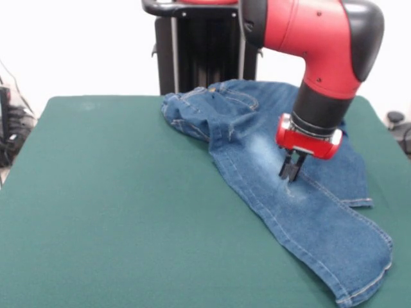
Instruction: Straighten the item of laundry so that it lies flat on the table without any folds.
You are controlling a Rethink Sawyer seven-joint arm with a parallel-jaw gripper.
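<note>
- My arm (321, 38) enters from 12 o'clock, red with black joints, and bends down over the right half of the tabletop (115, 212).
- My tool (292, 170) hangs below a red collar, pointing straight down at the jeans (282, 186).
- Tool state: the two black fingers (287, 165) stand close together, with only a narrow gap between them; the tips are at the denim surface. I cannot tell whether any cloth is pinched between them.
- Contact zone: the tips meet a faded pale patch on the long leg of the jeans, roughly at mid-leg.
- Jeans position: they occupy the 1 to 5 o'clock sector of the tabletop, taken from its centre.
- Waistband end: bunched and creased at about 12 to 1 o'clock, close to the far edge, just in front of the black pedestal (205, 51).
- Long leg: it runs diagonally from the waistband toward 5 o'clock, lying mostly flat, with its hemmed cuff near the bottom right corner.
- Second leg: it lies partly beneath and behind my tool toward 3 o'clock, with its cuff showing at the right.
- Tabletop: dark green, bare across the whole left half from 7 to 11 o'clock.
</note>
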